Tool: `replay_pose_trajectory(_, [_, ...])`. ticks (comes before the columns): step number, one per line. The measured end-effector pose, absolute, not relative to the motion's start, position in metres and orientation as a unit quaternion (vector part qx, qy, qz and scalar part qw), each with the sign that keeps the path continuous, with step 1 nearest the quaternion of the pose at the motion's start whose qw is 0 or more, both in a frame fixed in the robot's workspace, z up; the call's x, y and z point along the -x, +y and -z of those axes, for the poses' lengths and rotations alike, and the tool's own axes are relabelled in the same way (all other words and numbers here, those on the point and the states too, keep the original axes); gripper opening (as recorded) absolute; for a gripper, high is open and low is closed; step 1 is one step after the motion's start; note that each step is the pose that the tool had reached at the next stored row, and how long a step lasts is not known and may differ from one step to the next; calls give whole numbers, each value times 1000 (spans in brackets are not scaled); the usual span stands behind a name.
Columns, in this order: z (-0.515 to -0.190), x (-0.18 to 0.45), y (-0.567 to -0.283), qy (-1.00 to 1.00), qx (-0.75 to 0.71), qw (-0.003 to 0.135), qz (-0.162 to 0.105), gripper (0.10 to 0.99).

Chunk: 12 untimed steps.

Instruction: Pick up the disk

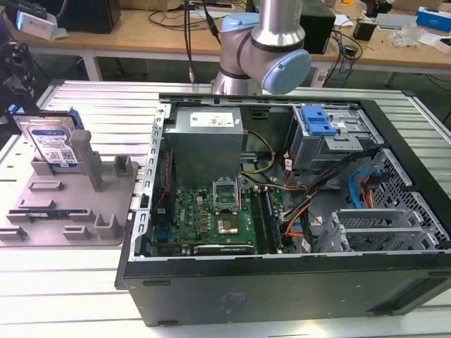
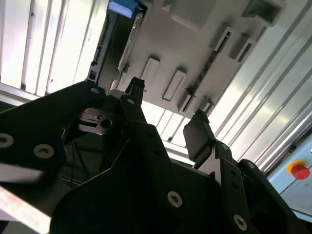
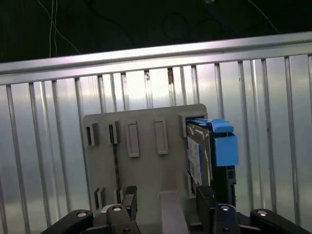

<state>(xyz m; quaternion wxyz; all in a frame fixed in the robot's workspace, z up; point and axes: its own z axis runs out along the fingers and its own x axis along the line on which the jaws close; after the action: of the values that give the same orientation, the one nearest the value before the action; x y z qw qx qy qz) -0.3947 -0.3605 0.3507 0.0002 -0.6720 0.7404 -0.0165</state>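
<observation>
The disk point(image 1: 51, 141) stands on edge in the grey plastic holder point(image 1: 106, 204), at the exterior view's left; its silver face carries a white-and-blue label and it has blue side rails. In the first wrist view the disk point(image 3: 201, 153) is seen edge-on in the holder point(image 3: 146, 165), with its blue rail toward the camera. My gripper point(image 3: 165, 200) is open above the holder, apart from the disk, with one fingertip point(image 3: 205, 194) close to the disk's near end. The second wrist view shows the gripper point(image 2: 165, 107) open with nothing between its fingers point(image 2: 197, 129).
An open computer case point(image 1: 282, 204) fills the exterior view's middle and right, with a motherboard, cables and a blue drive-bay bracket point(image 1: 317, 121). The robot arm point(image 1: 264, 49) rises behind it. Both stand on a ribbed metal table point(image 1: 91, 98). A red button point(image 2: 298, 170) sits off to one side.
</observation>
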Motion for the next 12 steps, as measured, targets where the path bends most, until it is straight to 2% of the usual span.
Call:
replay_pose_trajectory(5, [-351, 404, -331, 740, 672, 0, 16, 600])
replay_pose_trajectory(12, [-350, 419, -318, 736, 676, 0, 16, 600])
